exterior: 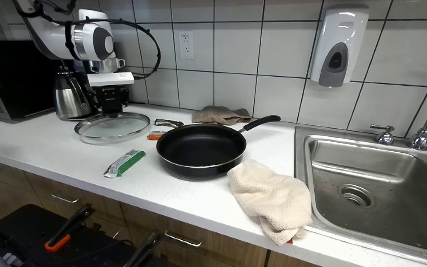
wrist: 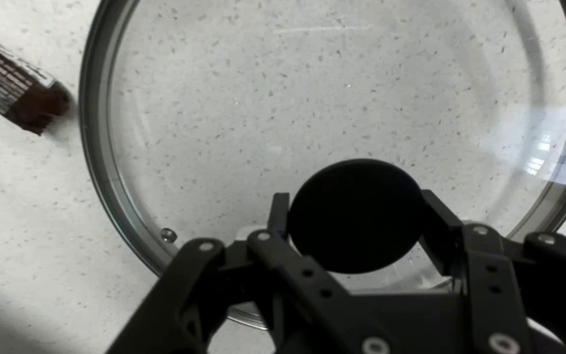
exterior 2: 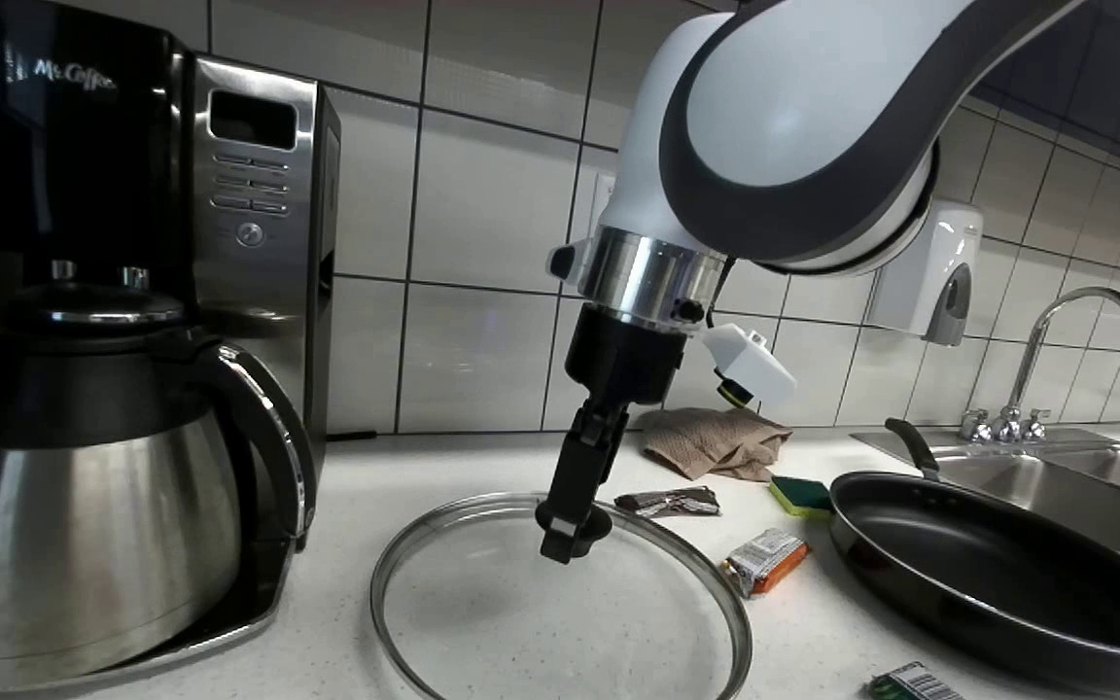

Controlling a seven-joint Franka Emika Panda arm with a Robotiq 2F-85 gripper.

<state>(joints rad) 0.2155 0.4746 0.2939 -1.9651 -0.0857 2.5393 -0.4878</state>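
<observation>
Jointed hand (wrist: 355, 211) pinches the round black knob (wrist: 354, 219) of a glass lid (wrist: 332, 98).

An exterior view hangs out in front, higher and set back, tilted down over the counter (exterior: 69, 155) toward the tiled wall (exterior: 235, 44). An exterior view also sits low by the coffee maker (exterior 2: 84, 146), way closer to the robot arm (exterior 2: 784, 107), facing the wall and off toward the sink (exterior 2: 1017, 476). Both share the glass lid (exterior 2: 560, 622), pan (exterior: 200, 144) and soap dispenser (exterior: 341, 44). The wrist view's super close, looking basically straight down on the lid.
</observation>
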